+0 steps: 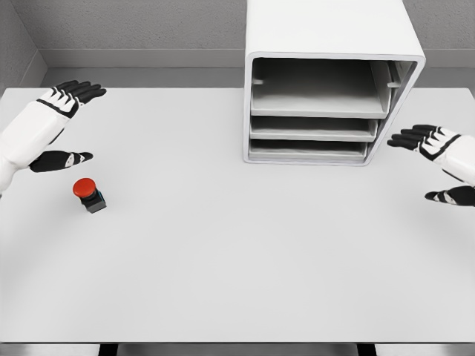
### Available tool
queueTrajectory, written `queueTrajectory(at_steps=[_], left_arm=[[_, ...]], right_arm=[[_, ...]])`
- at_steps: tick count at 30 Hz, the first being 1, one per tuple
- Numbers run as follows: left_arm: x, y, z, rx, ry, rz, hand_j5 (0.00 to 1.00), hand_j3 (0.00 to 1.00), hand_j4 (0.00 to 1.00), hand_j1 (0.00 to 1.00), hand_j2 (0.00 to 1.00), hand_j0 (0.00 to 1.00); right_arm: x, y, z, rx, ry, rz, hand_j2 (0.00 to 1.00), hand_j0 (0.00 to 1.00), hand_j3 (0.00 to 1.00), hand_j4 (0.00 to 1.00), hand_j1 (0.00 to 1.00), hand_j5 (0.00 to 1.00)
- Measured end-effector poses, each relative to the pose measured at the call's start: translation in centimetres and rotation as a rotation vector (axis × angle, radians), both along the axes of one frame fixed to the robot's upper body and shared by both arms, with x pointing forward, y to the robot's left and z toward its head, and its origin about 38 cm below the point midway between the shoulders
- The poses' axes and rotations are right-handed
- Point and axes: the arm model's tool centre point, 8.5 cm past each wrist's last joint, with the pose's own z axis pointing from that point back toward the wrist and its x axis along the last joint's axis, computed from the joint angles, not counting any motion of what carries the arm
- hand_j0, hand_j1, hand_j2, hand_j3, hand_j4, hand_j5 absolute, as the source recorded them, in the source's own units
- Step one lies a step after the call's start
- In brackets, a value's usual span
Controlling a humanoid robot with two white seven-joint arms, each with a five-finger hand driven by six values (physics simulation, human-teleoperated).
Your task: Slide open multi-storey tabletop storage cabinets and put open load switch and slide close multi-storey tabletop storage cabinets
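Note:
A white storage cabinet [334, 81] with three stacked drawers stands at the back right of the table; all drawers sit pushed in. The load switch [88, 194], a red round button on a dark base, stands upright at the left of the table. My left hand [65, 119] hovers open just above and behind the switch, fingers spread, thumb [63, 159] close to it but not touching. My right hand [438, 159] floats open to the right of the cabinet's lower drawers, holding nothing.
The white table [237, 252] spans the whole view, with its front edge near the bottom. A grey wall runs behind the cabinet.

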Motion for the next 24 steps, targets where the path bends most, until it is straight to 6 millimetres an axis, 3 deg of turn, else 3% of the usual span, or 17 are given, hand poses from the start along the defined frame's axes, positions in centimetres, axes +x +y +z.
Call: queueTrajectory(at_steps=[8,12,17,21,24], left_arm=[[0.0,1.7,0.1,0.073,0.049,0.036,1.0,1.0,1.0,1.0,1.0,1.0],[-0.2,2.6,-0.5,0.156,0.148,0.043,1.0,1.0,1.0,1.0,1.0,1.0],[-0.3,3.9,-0.7,0.192,0.203,0.065,1.0,1.0,1.0,1.0,1.0,1.0],[-0.4,4.5,-0.8,0.195,0.215,0.079,1.0,1.0,1.0,1.0,1.0,1.0],[-0.7,5.0,-1.1,0.195,0.227,0.091,1.0,1.0,1.0,1.0,1.0,1.0]], right_arm=[[0.1,0.9,0.5,-0.026,-0.02,0.029,1.0,1.0,1.0,1.0,1.0,1.0],[0.9,1.7,2.0,-0.048,-0.077,0.054,1.0,1.0,1.0,1.0,1.0,1.0],[0.9,2.5,1.2,-0.054,-0.067,0.072,1.0,1.0,1.0,1.0,1.0,1.0],[0.9,2.6,1.0,-0.05,-0.063,0.076,0.71,0.71,0.71,0.71,0.71,0.71],[0.9,2.8,1.0,-0.042,-0.065,0.077,0.67,0.67,0.67,0.67,0.67,0.67]])
